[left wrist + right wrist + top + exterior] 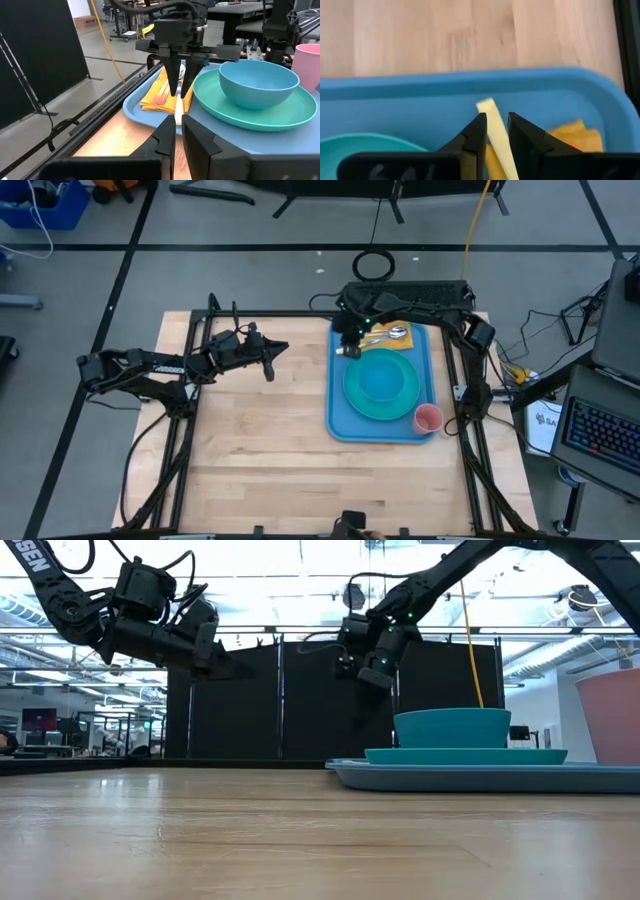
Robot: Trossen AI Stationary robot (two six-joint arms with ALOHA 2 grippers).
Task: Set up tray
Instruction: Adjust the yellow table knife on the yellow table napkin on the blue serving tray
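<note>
Tray: the tray (338, 416) was a flat blue plastic rectangle with rounded corners and a raised rim, lying on the right part of the table.
Plate: a round turquoise plate (404, 402) sat smooth and shallow in the tray's middle.
Bowl: a rounded blue bowl (379, 383) stood on the plate.
Cup: a pink cup (427, 419) stood upright in the tray's near right corner, just beside the plate.
Napkin: a folded yellow-orange napkin (159, 96) lay at the tray's far end, with spoons (392, 333) on it.
Stick: a pale, flat, straight-edged stick (496, 134) stood between dark fingers over the tray's far left part.
Right gripper: the right gripper (351, 346) pointed down over the far left corner of the tray, fingers part open around the stick.
Left gripper: the left gripper (270, 364) hung raised over the bare wood left of the tray, aimed toward it, fingers nearly together with a thin gap, holding nothing.
Table: the table (260, 460) was pale wood planks with visible grain.
</note>
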